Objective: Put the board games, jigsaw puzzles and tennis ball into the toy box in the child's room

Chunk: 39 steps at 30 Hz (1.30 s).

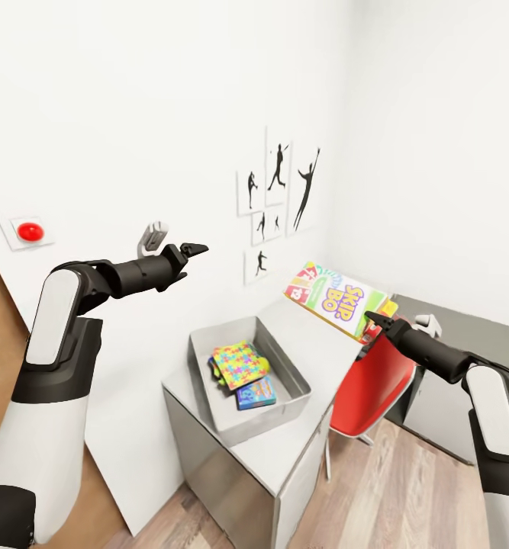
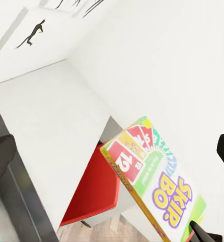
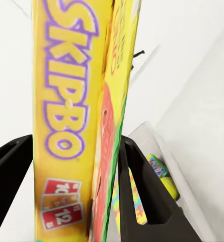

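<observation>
White walls framed the pale desk (image 1: 285,450); my right gripper (image 1: 378,319) clamped the colourful Skip-Bo board game box (image 1: 334,299), lifted toward the grey toy box (image 1: 292,393) at eight o'clock; left gripper (image 1: 193,249) idle, its state unclear.

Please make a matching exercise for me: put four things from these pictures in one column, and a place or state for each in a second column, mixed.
Things:
1. colourful Skip-Bo board game box
2. multicoloured flat jigsaw puzzle sheet
3. red chair
4. left gripper

Places or states:
A. lying inside the light grey toy box
B. standing beside the pale grey-white table
C. held in the right gripper
D. holding nothing, raised in front of the white wall

Pairs: 1-C, 2-A, 3-B, 4-D
</observation>
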{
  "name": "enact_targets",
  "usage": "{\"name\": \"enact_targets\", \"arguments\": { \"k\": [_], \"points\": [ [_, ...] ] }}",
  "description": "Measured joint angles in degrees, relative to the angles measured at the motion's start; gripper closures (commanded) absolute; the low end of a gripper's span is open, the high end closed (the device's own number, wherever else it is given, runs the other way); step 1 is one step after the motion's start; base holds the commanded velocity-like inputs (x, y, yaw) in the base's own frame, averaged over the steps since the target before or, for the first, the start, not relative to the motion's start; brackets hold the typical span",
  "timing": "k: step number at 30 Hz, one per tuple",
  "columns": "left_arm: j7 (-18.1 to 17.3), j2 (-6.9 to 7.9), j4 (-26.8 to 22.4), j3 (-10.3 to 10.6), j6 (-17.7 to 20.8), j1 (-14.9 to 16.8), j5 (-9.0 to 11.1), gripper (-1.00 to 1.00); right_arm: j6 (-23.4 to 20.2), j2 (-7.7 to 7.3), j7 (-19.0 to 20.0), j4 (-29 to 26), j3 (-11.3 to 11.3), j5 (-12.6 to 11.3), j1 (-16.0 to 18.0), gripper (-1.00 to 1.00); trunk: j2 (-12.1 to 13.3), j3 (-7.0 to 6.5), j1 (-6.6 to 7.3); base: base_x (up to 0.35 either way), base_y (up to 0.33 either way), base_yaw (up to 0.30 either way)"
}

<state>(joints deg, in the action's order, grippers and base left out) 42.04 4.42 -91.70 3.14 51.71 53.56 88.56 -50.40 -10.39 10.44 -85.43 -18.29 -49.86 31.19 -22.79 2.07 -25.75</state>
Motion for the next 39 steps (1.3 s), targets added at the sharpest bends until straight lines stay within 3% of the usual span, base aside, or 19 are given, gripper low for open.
{"name": "enact_targets", "arguments": {
  "k": [15,27,39],
  "points": [
    [0.03,-0.03,-0.03,0.32,-0.01,-0.01,-0.07,-1.0,0.06,0.23,-0.31,-0.01,-0.1,-0.03,-0.02,1.0,0.0,-0.48,0.0,0.0,0.211,-0.267],
    [0.08,-0.16,-0.1,0.64,0.02,0.01,-0.14,-1.0,0.15,0.41,-0.93,0.02,-0.27,-0.04,-0.06,1.0,0.0,-0.59,0.0,0.0,0.025,-0.072],
    [0.04,-0.17,-0.04,0.6,0.09,0.07,-0.1,-1.0,0.3,3.85,-4.12,2.27,-0.12,0.17,-0.05,1.0,0.01,-0.6,0.0,0.0,0.145,-0.009]
  ]
}}
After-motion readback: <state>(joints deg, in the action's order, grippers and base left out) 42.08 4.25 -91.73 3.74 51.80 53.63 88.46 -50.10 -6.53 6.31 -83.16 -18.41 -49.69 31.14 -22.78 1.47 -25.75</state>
